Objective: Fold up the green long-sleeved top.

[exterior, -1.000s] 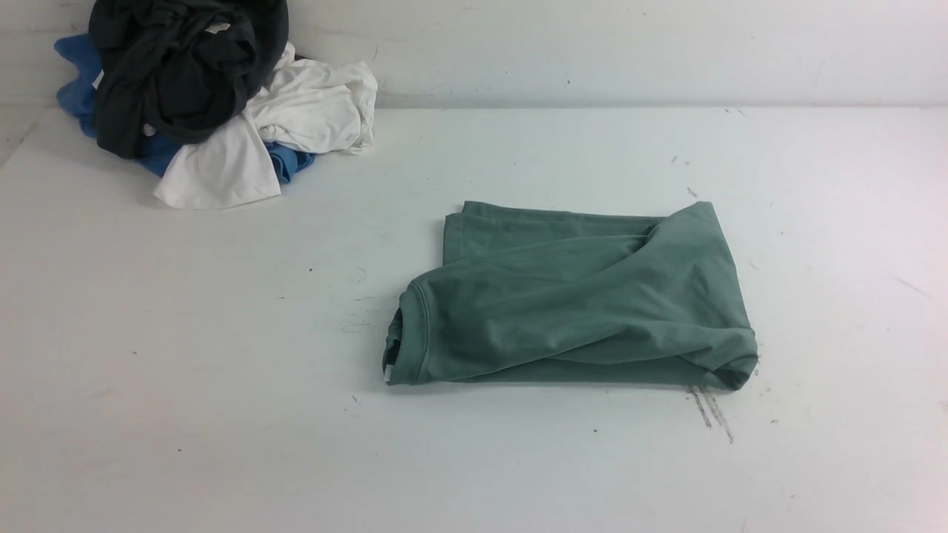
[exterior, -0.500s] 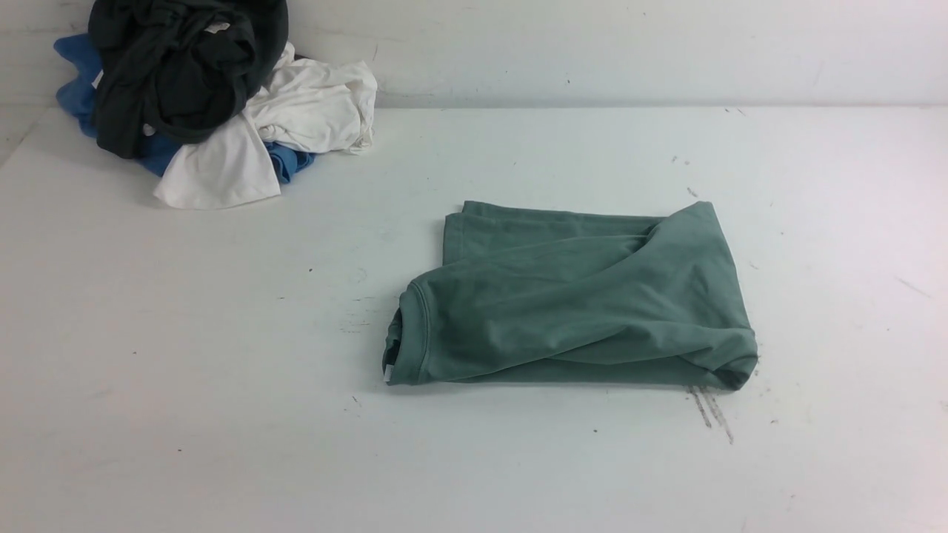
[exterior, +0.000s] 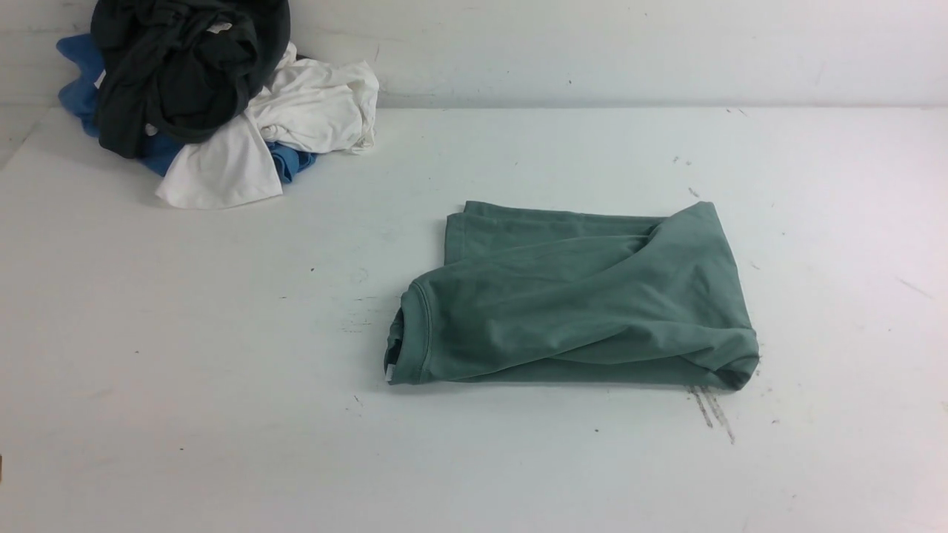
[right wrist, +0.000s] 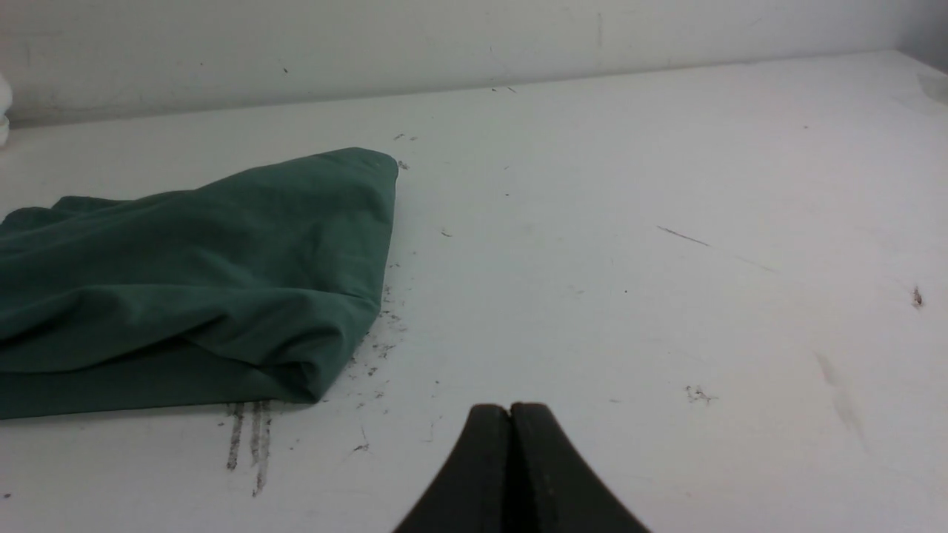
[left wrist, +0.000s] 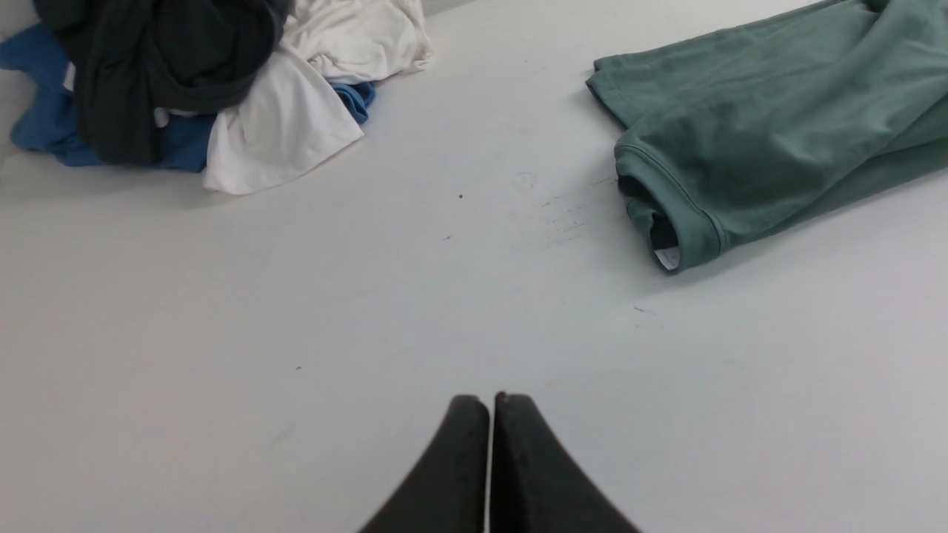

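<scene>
The worktop (exterior: 222, 370) was white and scuffed, with dark streaks near the near-right corner of the garment. It carried two groups of cloth, kept well apart, apparently so that the finished item would not mix with unsorted laundry.

The green long-sleeved top (exterior: 585, 303) lay right of the worktop's centre, clear of every edge. It had been brought to a compact, roughly rectangular bundle, with no sleeve trailing outside the outline. Its collar (exterior: 411, 333) faced the left edge, and a white label showed inside the neck opening. The upper layer ran in slack diagonal creases and did not lie flush, so the fold was judged substantially complete but untidy.

The pile of clothes (exterior: 207, 96), dark, white and blue, sat in the far-left corner against the wall, out of the working area.

The left pincer (left wrist: 490, 403) was closed on nothing, tips together, over bare worktop short of the collar. The right pincer (right wrist: 509, 411) was likewise closed and empty, beside the garment's right end. Neither touched the cloth; both appeared parked clear of it.
</scene>
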Available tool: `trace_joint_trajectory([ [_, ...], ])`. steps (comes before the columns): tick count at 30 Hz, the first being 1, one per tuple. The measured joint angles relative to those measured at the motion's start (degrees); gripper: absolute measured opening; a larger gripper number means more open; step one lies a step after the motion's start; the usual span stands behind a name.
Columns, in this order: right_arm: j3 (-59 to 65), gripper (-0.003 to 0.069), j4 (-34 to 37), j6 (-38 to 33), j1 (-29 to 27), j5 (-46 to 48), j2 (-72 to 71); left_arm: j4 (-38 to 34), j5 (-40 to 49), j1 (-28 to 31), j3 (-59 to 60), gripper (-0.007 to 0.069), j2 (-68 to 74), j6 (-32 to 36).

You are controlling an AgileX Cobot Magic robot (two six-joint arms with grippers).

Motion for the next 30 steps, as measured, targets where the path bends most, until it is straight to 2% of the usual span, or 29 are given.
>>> trace_joint_trajectory([
  [6, 0.0, -0.0015, 0.0, 0.0, 0.0, 0.0, 0.0, -9.38, -17.71, 13.5, 11.14, -0.0007, -6.04, 3.48],
  [11, 0.0, -0.0015, -0.04, 0.0, 0.0, 0.02, 0.0, -12.01, -22.74, 20.34, 20.03, -0.0007, -10.88, 5.53],
  [16, 0.0, -0.0015, -0.04, 0.0, 0.0, 0.07, 0.0, -12.74, -22.88, 22.7, 25.19, -0.0007, -11.73, 5.53],
  [19, 0.0, -0.0015, -0.06, 0.0, 0.0, 0.07, 0.0, -14.24, -19.21, 22.74, 25.39, -0.0007, -11.73, 5.53],
  [30, 0.0, -0.0015, -0.12, 0.0, 0.0, 0.07, 0.0, -14.68, -18.83, 22.81, 25.39, -0.0007, -11.73, 5.53],
])
